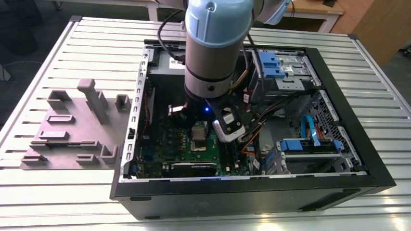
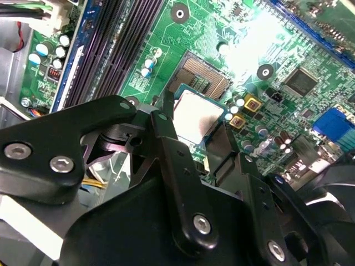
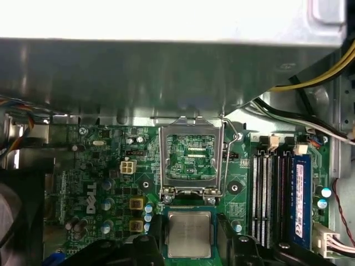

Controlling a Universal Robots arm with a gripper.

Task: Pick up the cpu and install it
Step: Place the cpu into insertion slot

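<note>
The gripper point(image 2: 195, 121) clamps the cpu point(image 2: 199, 111) by two opposite edges (metal top up). The bare socket point(image 2: 203, 75) lies just beyond it, near the middle of the motherboard point(image 2: 166, 39).

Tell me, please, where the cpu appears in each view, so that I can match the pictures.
Exterior view: too small to tell apart; look under the gripper, over the green motherboard.
Second wrist view: the cpu sits between the fingers, beside the open socket.
First wrist view: the cpu sits next to the raised socket frame.
Shared landmark: the green motherboard.
</note>
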